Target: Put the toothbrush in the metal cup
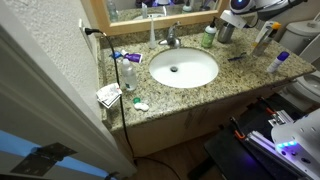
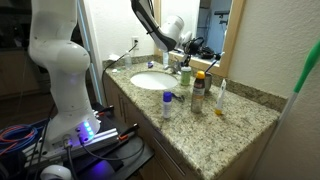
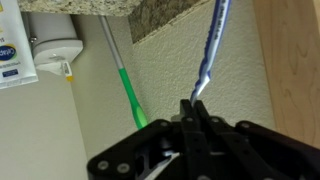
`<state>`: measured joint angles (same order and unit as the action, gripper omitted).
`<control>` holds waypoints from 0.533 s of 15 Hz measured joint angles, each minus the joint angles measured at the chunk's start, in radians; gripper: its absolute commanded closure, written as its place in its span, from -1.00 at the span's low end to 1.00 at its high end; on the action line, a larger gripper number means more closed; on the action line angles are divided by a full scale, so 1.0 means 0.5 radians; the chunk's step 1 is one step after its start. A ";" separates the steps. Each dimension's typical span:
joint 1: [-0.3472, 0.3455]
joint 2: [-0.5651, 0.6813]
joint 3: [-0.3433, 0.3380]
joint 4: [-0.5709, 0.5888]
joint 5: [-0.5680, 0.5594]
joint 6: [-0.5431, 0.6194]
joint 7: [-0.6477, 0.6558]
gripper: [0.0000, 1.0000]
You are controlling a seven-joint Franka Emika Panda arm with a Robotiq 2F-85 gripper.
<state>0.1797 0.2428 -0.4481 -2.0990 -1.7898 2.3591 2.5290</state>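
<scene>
In the wrist view my gripper (image 3: pixel 195 105) is shut on the toothbrush (image 3: pixel 210 50), a slim pale whitish-blue stick that juts out beyond the fingertips. In an exterior view the gripper (image 1: pixel 233 17) hangs at the back of the counter just above the metal cup (image 1: pixel 225 32), a dark-grey shiny tumbler standing beside the green bottle (image 1: pixel 209 38). In an exterior view the gripper (image 2: pixel 188 46) is over the back of the counter beyond the sink. The toothbrush is too small to make out in one exterior view.
A white sink (image 1: pixel 184 68) is set in the granite counter (image 1: pixel 250 75), with a faucet (image 1: pixel 172 38) behind it. A blue-and-purple tube (image 1: pixel 125 55), a clear bottle (image 1: pixel 128 72) and packets (image 1: pixel 108 95) lie at one end. A short dark stick (image 1: pixel 235 57) and bottles (image 1: pixel 262 38) stand at the other. A green handle (image 3: pixel 130 95) leans on the wall.
</scene>
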 measured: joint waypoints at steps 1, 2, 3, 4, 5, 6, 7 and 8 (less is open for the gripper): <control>-0.096 -0.002 0.087 0.008 -0.020 -0.039 -0.005 0.97; -0.181 -0.003 0.157 0.017 -0.038 -0.069 -0.014 0.97; -0.252 -0.004 0.213 0.023 -0.057 -0.095 -0.023 0.97; -0.315 -0.004 0.260 0.028 -0.071 -0.106 -0.037 0.97; -0.366 -0.004 0.300 0.029 -0.081 -0.107 -0.055 0.97; -0.408 -0.003 0.337 0.029 -0.085 -0.107 -0.076 0.89; -0.441 -0.002 0.371 0.028 -0.085 -0.107 -0.097 0.89; -0.460 0.000 0.396 0.027 -0.085 -0.107 -0.109 0.89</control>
<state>-0.0502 0.2427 -0.2501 -2.0855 -1.8321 2.3055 2.4746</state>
